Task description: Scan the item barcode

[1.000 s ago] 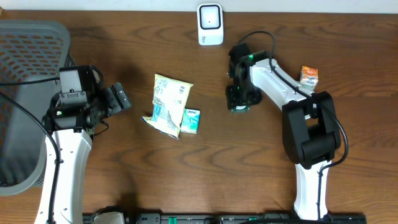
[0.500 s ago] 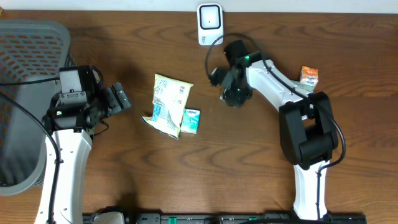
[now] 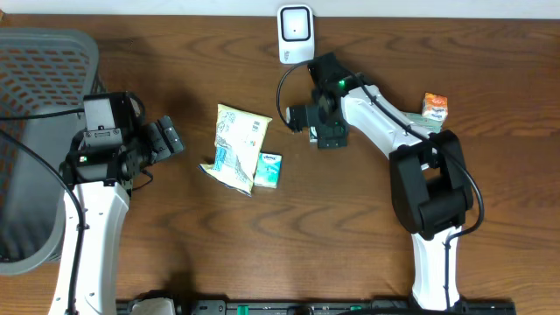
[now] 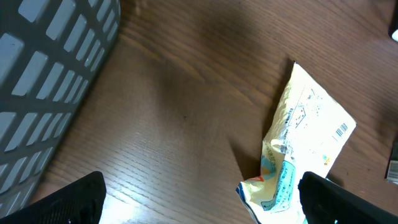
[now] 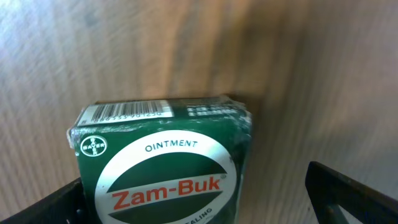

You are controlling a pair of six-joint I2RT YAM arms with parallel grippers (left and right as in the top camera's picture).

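Ointment box (image 5: 163, 163) — right gripper (image 5: 205, 202) (jaws apart)

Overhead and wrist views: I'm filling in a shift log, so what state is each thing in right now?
right gripper: open, fingers either side of the box.
Zam-Buk box: not clamped, barcode edge showing.
left gripper: open, empty.
yellow pouch: lying flat, crumpled, barcode up.
blue packet: lying against the pouch.
scanner: apart from every item.

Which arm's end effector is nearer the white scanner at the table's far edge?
Right. The right end effector hangs just in front of the scanner; the left end effector is far off, beyond the yellow packet, near the basket.
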